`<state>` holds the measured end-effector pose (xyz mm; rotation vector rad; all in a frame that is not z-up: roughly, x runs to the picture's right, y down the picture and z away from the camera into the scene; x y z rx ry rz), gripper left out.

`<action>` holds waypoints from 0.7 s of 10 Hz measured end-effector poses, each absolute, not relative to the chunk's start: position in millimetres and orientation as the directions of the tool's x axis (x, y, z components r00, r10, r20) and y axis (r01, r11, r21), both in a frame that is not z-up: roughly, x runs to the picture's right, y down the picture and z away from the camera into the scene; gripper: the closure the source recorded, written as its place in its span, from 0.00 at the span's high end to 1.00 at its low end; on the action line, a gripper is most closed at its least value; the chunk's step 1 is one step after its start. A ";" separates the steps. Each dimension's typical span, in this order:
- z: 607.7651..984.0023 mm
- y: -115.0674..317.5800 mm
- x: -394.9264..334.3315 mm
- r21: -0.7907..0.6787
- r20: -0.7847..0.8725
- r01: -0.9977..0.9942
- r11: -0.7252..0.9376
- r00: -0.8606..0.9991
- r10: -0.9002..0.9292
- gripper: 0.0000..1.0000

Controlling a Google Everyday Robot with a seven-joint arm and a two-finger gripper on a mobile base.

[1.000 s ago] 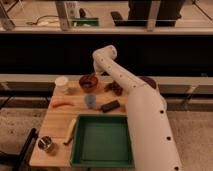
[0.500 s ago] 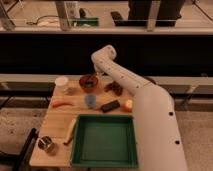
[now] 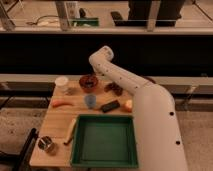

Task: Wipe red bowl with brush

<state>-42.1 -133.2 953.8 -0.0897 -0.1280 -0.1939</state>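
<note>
The red bowl (image 3: 88, 82) stands at the back of the wooden table, just right of a white cup (image 3: 62, 83). My white arm rises from the lower right, bends at a joint (image 3: 102, 55) and comes down at the bowl. The gripper (image 3: 94, 78) is a dark shape at the bowl's far right rim, low over its opening. Something dark shows inside the bowl under the gripper. I cannot make out the brush as a separate thing.
A green tray (image 3: 104, 140) fills the front middle. Around it lie a yellow banana, a metal cup (image 3: 46, 144), an orange carrot (image 3: 62, 104), a blue cup (image 3: 90, 101), a black block (image 3: 110, 106) and a brown lump (image 3: 114, 88).
The arm stays over the red bowl; its upper joint has shifted only slightly. Nothing on the table has moved.
</note>
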 end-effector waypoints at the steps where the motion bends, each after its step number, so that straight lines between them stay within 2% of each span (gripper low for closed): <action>1: 952.7 -134.8 -44.0 -0.066 0.132 0.205 0.977 0.972 -0.195 0.34; 5: 948.1 -139.1 -57.2 -0.039 0.110 0.225 0.973 0.969 -0.220 0.73; 7: 946.2 -140.8 -57.8 -0.029 0.096 0.234 0.972 0.968 -0.231 0.80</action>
